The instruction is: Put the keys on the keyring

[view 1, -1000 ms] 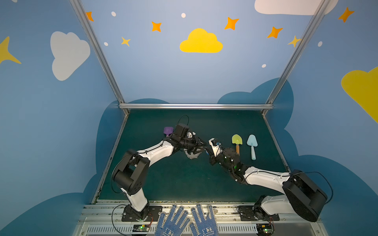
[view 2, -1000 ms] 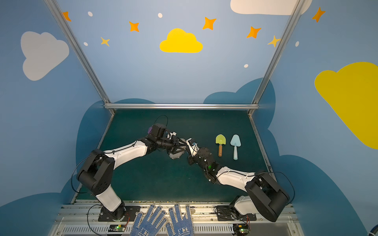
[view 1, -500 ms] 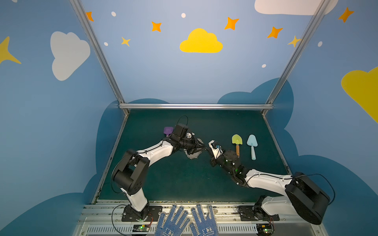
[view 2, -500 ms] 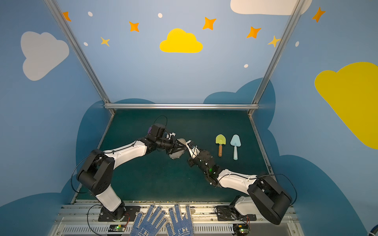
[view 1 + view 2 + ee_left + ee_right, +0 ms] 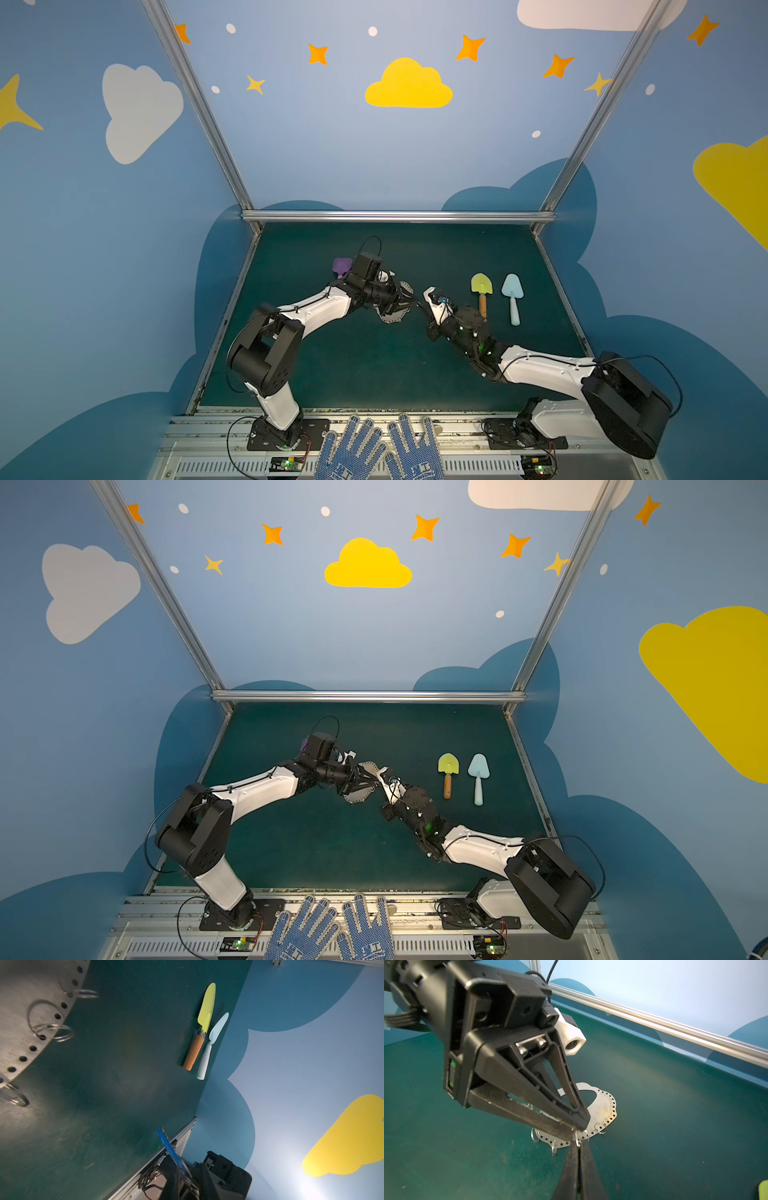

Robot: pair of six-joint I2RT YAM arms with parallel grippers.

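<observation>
The keyring [image 5: 392, 318] [image 5: 359, 798] is a flat grey metal band with an edge of small holes and several wire rings. It lies mid-table and fills a corner of the left wrist view [image 5: 16, 1022]. My left gripper [image 5: 415, 305] [image 5: 580, 1127] reaches over it, jaws converged on one wire ring [image 5: 583, 1136]. My right gripper [image 5: 420, 311] [image 5: 578, 1145] meets it tip to tip and is shut on the keys. Their blue tag [image 5: 170, 1151] shows edge-on, and a bit of silver metal shows at the fingertips.
A yellow-green toy shovel with a wooden handle [image 5: 482, 291] and a light blue shovel [image 5: 512, 297] lie right of the grippers. A purple object [image 5: 341, 266] sits behind the left wrist. Blue dotted gloves [image 5: 374, 453] rest on the front rail. Walls enclose three sides.
The left gripper's jaws have drawn closer together. Both arms stay almost where they were, tips together above the keyring.
</observation>
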